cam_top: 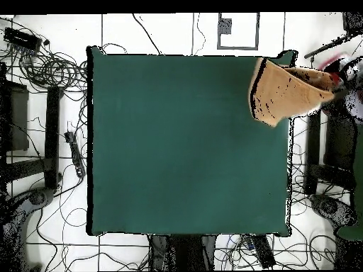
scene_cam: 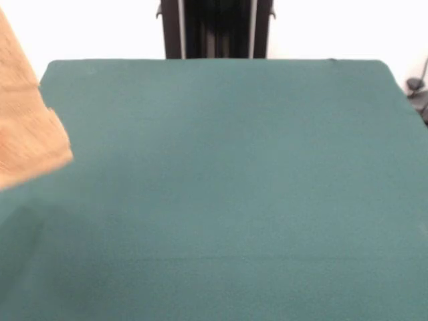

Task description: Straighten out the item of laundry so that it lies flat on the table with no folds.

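Overhead view: towel (cam_top: pixel 282 93) is hanging over the table (cam_top: pixel 184 142) at its edge near one far corner from the robot base, looking held up rather than lying flat, off the table's side. Front view is showing the same towel (scene_cam: pixel 27 120) coming in at the frame's edge beside the table (scene_cam: pixel 227 200), raised, blurred. Gripper can't be made out in either view; only the pedestal (scene_cam: pixel 215 28) is standing behind the table's far edge, so can't tell its state. Towel's long axis is running roughly outward across the table edge. Judging: task under way; arm is holding the towel up near that corner.
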`<move>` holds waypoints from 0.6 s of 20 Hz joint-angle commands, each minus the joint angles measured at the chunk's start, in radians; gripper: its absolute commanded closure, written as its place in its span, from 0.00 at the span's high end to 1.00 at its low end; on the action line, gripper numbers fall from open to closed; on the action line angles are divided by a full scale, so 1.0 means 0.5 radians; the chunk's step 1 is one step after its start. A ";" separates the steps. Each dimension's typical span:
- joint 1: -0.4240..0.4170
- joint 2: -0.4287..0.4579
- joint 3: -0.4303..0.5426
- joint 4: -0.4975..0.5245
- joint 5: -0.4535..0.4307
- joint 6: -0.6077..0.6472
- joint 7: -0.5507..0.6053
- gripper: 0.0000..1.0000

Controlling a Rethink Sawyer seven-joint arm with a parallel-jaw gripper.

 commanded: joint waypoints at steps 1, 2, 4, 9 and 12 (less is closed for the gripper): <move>-0.083 -0.304 -0.030 0.659 0.050 0.228 -0.260 0.00; -0.089 -0.342 -0.032 0.723 0.051 0.198 -0.264 0.00; -0.096 -0.414 -0.034 0.838 0.048 0.147 -0.264 0.00; -0.092 -0.516 -0.033 1.014 0.030 0.017 -0.252 0.00; -0.122 -0.534 -0.018 1.081 0.033 -0.053 -0.296 0.00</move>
